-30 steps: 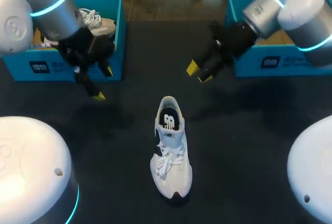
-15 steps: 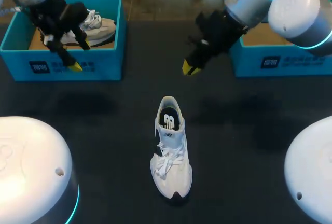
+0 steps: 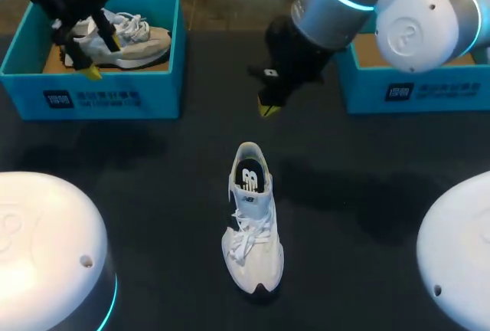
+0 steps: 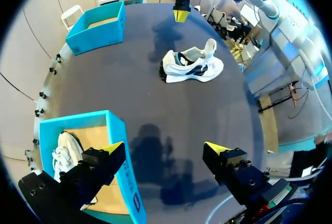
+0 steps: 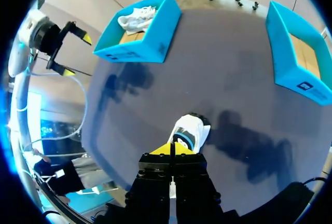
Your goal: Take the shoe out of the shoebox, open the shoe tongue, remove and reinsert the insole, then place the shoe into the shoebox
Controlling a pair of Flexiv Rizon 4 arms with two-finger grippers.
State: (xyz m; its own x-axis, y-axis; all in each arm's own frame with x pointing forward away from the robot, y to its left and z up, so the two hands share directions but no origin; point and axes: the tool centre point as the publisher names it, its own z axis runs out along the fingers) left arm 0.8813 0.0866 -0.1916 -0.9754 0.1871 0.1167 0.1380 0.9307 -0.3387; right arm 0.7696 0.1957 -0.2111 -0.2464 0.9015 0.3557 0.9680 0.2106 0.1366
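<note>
A white shoe (image 3: 251, 216) stands upright on the dark table, heel toward the back, laces loose; it also shows in the wrist views (image 4: 192, 66) (image 5: 189, 130). My right gripper (image 3: 266, 109) (image 5: 171, 149) hangs shut with nothing in it, above the table behind the shoe's heel. My left gripper (image 3: 99, 55) (image 4: 163, 149) is open and empty, raised over the front wall of the left blue shoebox (image 3: 92, 97). Inside that box lies a second pale shoe (image 3: 122, 40) (image 4: 65, 154).
Another blue shoebox (image 3: 429, 93) (image 5: 295, 73) stands at the back right and looks empty. Two white robot bases (image 3: 46, 254) (image 3: 459, 262) take up the front corners. Dark bare tabletop surrounds the shoe.
My right gripper has shut and swung left toward the middle, behind the shoe. My left arm pulled back and left, rising over the left shoebox, still open. The shoe stayed put.
</note>
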